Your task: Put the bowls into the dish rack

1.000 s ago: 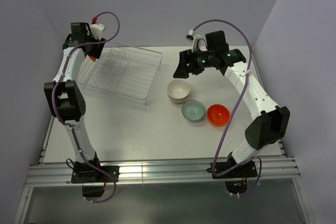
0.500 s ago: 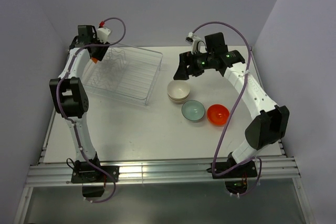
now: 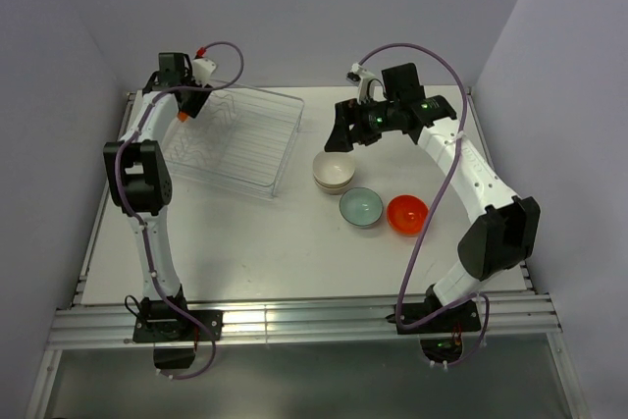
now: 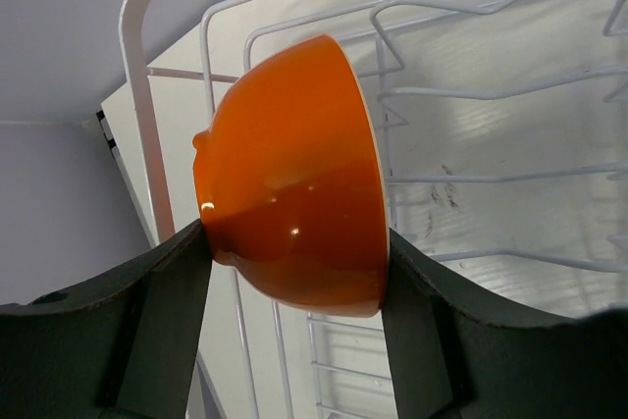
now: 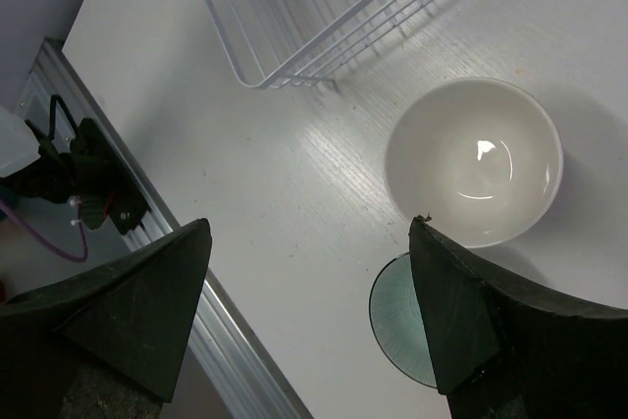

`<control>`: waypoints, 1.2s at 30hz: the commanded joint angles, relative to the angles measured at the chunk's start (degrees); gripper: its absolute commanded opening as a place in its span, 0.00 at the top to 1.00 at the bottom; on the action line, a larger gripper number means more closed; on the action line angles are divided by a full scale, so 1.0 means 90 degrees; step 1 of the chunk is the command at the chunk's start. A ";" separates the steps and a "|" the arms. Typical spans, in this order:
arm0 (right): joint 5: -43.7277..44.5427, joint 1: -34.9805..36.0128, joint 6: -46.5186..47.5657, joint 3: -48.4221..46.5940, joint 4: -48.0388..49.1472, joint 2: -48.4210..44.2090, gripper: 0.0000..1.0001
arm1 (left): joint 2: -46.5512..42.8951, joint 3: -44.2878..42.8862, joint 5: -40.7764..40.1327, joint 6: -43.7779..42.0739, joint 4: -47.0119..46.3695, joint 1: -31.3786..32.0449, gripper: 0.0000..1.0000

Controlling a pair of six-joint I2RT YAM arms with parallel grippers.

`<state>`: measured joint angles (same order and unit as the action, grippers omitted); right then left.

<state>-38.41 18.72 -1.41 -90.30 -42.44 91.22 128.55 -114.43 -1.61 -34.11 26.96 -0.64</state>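
Note:
My left gripper [image 3: 183, 111] is shut on an orange bowl [image 4: 294, 174] with a white inside, held on its side over the far left corner of the dish rack [image 3: 267, 160]. The rack's white wires [image 4: 491, 95] show behind the bowl. My right gripper [image 3: 343, 134] is open and empty, above and just beyond the stacked cream bowls [image 3: 334, 171]. In the right wrist view the top cream bowl [image 5: 474, 159] lies past the right finger, and the teal bowl [image 5: 397, 321] is half hidden by it. On the table the teal bowl [image 3: 361, 207] and a second orange-red bowl [image 3: 407, 213] stand upright.
The rack's near right corner [image 5: 294, 36] shows in the right wrist view. The metal rail [image 3: 294, 321] runs along the table's near edge. Grey walls close in at the back and both sides. The left arm's elbow [image 3: 137, 179] stands beside the rack's left side.
My left gripper has come down, carrying the orange bowl, and now sits over the rack's corner. The right arm has barely moved.

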 commanded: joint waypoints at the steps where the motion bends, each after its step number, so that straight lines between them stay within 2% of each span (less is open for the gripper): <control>1: -0.0029 -0.0010 0.0088 0.0004 0.0213 -0.0214 0.12 | -0.0045 -0.0283 -0.0231 -0.0165 -0.0320 0.0013 0.94; 7: -0.0038 0.0000 0.0088 -0.0084 0.0184 -0.0165 0.12 | -0.0016 -0.0274 -0.0213 -0.0136 -0.0310 0.0013 0.72; 13: -0.0058 0.0000 0.0088 -0.0123 0.0184 -0.0136 0.12 | -0.0055 -0.0361 0.0022 -0.0097 -0.0037 0.0013 0.55; 15: -0.0077 0.0000 0.0088 -0.0113 0.0184 -0.0136 0.12 | -0.0065 -0.0381 0.0042 -0.0068 -0.0007 0.0197 0.44; 19: -0.0078 -0.0010 0.0088 -0.0123 0.0174 -0.0136 0.12 | -0.0104 -0.0449 0.0120 0.0001 0.0051 0.0199 0.40; 20: -0.0068 -0.0010 0.0088 -0.0123 0.0155 -0.0145 0.12 | -0.0104 -0.0507 0.0120 0.0020 0.0090 0.0199 0.33; 21: -0.0077 0.0000 0.0088 -0.0123 0.0145 -0.0145 0.12 | -0.0104 -0.0547 0.0217 0.0049 0.0129 0.0208 0.29; 23: -0.0058 0.0000 0.0088 -0.0123 0.0135 -0.0165 0.12 | -0.0104 -0.0663 0.0247 0.0040 0.0256 0.0218 0.28; 25: -0.0048 0.0000 0.0088 -0.0123 0.0145 -0.0165 0.12 | -0.0114 -0.0722 0.0315 0.0040 0.0334 0.0247 0.07; 26: -0.0068 0.0000 0.0088 -0.0132 0.0135 -0.0155 0.12 | -0.0114 -0.0732 0.0325 0.0011 0.0392 0.0276 0.02; 32: -0.0058 0.0000 0.0283 -0.0152 0.0096 -0.0174 0.12 | -0.0123 -0.0762 0.0325 0.0010 0.0471 0.0296 0.01; 36: -0.0029 0.0000 0.0332 -0.0142 0.0047 -0.0214 0.12 | -0.0338 -0.0811 0.0705 0.0215 0.0598 0.0316 0.01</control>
<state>-38.59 18.72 0.08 -90.30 -42.48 91.22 128.97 -118.96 1.15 -33.56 31.33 1.93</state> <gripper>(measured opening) 0.883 0.994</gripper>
